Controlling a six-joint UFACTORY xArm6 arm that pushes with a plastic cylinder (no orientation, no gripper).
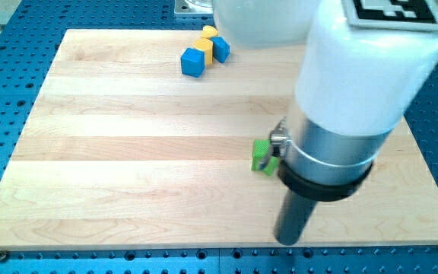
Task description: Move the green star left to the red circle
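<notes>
Below green block (263, 156), view's right: my tip (288, 240).

No words, numbers or brand names can be read anywhere here. The only sign of any kind is a black-and-white square-patterned marker (392, 9), the sort a camera tracks, sitting on top of the white arm housing (367, 61) above the surface's far right corner; it is cut off by the view's top, so only part of its blocky pattern shows, and it carries no letters. The wooden surface (128, 152) bears no printing at all.
</notes>
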